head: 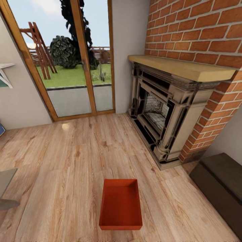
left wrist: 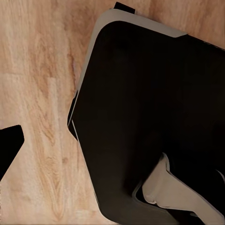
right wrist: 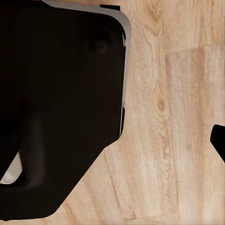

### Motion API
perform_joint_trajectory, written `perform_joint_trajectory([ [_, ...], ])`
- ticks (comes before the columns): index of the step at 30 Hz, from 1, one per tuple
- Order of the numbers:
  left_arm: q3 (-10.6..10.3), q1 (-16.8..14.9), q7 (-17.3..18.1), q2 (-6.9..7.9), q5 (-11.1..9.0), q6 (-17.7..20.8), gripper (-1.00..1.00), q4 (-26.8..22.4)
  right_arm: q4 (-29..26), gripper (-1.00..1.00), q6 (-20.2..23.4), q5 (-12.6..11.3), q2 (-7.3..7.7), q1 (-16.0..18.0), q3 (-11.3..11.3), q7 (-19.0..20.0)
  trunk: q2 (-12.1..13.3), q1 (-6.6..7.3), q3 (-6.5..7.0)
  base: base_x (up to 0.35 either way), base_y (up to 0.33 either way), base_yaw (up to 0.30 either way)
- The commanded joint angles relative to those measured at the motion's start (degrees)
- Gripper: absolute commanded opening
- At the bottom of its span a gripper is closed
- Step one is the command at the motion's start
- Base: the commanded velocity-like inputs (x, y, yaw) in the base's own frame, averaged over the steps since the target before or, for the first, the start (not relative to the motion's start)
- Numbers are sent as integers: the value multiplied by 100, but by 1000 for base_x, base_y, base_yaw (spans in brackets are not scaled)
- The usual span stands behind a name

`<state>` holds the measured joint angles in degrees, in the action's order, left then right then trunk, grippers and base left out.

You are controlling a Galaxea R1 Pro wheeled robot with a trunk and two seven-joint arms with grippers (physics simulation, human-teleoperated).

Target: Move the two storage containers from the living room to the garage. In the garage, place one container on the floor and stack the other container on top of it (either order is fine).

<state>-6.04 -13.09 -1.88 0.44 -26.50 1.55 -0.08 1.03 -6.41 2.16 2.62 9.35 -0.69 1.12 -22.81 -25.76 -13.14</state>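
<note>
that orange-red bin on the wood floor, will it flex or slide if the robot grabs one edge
The storage container looks empty, so probably light for its size. Its walls look thin and plain, so lifted by one edge it may flex or tilt. Sitting flat on the smooth wood-plank floor, it would likely slide rather than tip if pushed.

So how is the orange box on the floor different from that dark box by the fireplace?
The orange-red storage container is bright, has an open top and thin walls, and stands alone out on the wood floor. The dark chest is blackish brown, looks closed on top, is bulkier, and sits by the wall beside the brick fireplace. Both are rectangular and rest on the floor.
</note>
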Motion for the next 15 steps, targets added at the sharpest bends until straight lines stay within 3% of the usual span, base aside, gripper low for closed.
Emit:
perform_joint_trajectory([
  [1, -49, -5, -14, 0, -48, 16, 100, -1, 11, 100, -23, 22, 2, 6, -4, 11, -10, -2, -19, 0, 0, 0],
  [15, -49, -3, -14, 0, -48, 15, 100, -1, 11, 100, -27, 22, 2, 6, -3, 3, -10, -2, -147, 0, 0, 0],
])
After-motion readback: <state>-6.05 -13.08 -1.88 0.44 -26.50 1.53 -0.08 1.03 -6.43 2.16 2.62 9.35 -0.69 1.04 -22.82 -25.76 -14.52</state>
